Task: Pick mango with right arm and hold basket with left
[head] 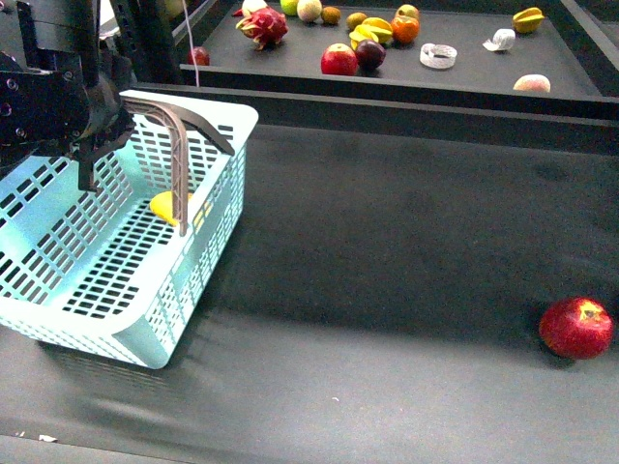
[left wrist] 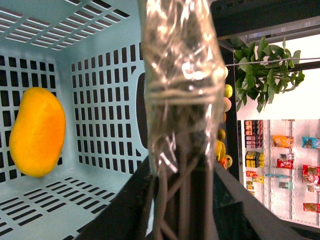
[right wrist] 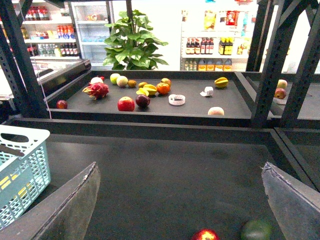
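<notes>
I see the mango [left wrist: 37, 131] lying inside the turquoise basket [head: 58, 290], on its slotted floor near the far wall, just behind the grey-brown swing handles [head: 184, 130]. My left gripper [head: 92, 121] sits at the basket's rim by those handles; I cannot tell whether its fingers are clamped. My right gripper [right wrist: 180, 200] hangs spread wide and empty above the dark table [head: 406, 242], where a red apple [head: 577, 328] rests well apart from the basket.

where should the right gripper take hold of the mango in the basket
Grip the mango across its narrow middle, coming down from above through the open top; the basket walls block any side approach, and it rests against a slotted wall.
</notes>
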`<state>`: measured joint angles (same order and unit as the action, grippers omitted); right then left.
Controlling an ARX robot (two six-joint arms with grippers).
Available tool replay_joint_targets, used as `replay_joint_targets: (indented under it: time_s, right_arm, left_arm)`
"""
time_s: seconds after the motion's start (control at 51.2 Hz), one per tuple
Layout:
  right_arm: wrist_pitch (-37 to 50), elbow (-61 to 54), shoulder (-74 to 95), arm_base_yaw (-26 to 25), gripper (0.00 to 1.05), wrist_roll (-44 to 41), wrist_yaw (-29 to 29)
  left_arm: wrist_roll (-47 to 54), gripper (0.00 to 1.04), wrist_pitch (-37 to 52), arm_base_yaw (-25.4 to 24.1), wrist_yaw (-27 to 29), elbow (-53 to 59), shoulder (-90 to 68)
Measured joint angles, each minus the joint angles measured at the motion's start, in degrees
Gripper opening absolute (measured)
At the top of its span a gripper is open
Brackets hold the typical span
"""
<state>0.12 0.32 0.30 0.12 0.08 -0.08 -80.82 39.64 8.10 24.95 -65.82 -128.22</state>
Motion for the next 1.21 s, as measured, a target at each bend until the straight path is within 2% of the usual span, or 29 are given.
replay_joint_targets:
  time_s: [0.059,0.351,0.429,0.82,1.21]
  right_arm:
    - [0.0,0.0,0.0,0.0,0.96,0.0,0.0]
    - [0.0,0.0,0.0,0.0,0.96,0.0,0.0]
    - [0.0,0.0,-0.02,0.0,0.96,0.0,0.0]
    - [0.0,0.0,-0.04,0.0,0.96,0.0,0.0]
    - [0.0,0.0,-0.04,0.0,0.96,0.0,0.0]
  left_arm:
    - [0.33,0.48,0.35,0.0,-0.63,0.07,0.0]
    - [4.83,0.98,4.09,-1.25,-3.02,5.92,3.56]
    - [5.9,0.96,5.35,-2.27,-3.02,8.33,5.27]
    - [15.04,0.97,14.05,-7.37,-2.38,24.85,18.51]
    - [22.38,0.97,16.37,-19.5,-5.7,42.27,39.08]
